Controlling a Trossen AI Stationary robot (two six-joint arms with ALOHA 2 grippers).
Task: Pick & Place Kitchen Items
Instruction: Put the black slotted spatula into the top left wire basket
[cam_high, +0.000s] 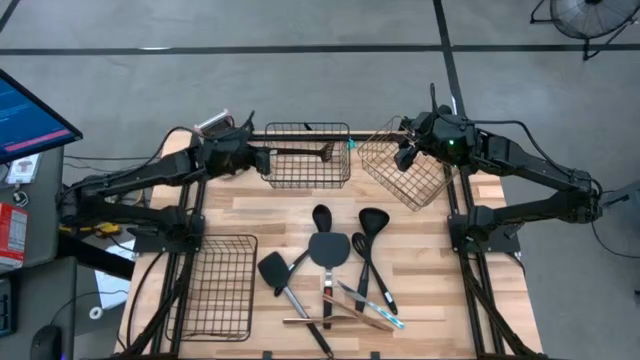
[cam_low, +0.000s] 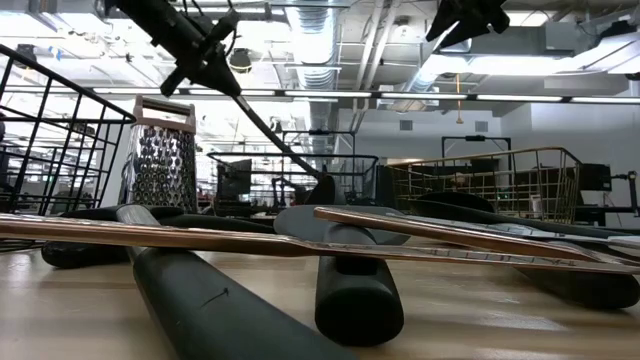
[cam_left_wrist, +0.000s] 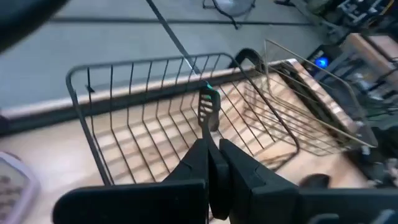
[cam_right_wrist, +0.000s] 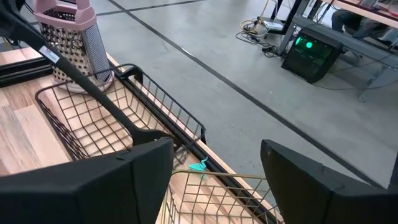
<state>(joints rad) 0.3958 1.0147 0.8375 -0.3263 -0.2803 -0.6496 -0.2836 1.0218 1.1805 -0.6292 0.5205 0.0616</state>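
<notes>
Hanging over the black wire basket (cam_high: 308, 155) at the table's 12 o'clock edge, a black slotted spatula (cam_high: 300, 151) lies with its long axis running 9-to-3 o'clock in the high view, head toward 3, handle end pinched between the closed fingers of the left gripper (cam_high: 262, 156). From those jaws the blade points straight out toward 3 o'clock, above the basket's interior. I judge the coming move to be a release into this basket, so it turns on the head clearing the far rim. At about 2 o'clock the right gripper (cam_high: 404, 157) hovers over the tilted brass-coloured basket (cam_high: 405, 172), jaws spread and empty. Remaining utensils (cam_high: 335, 270) lie piled near 6 o'clock.
</notes>
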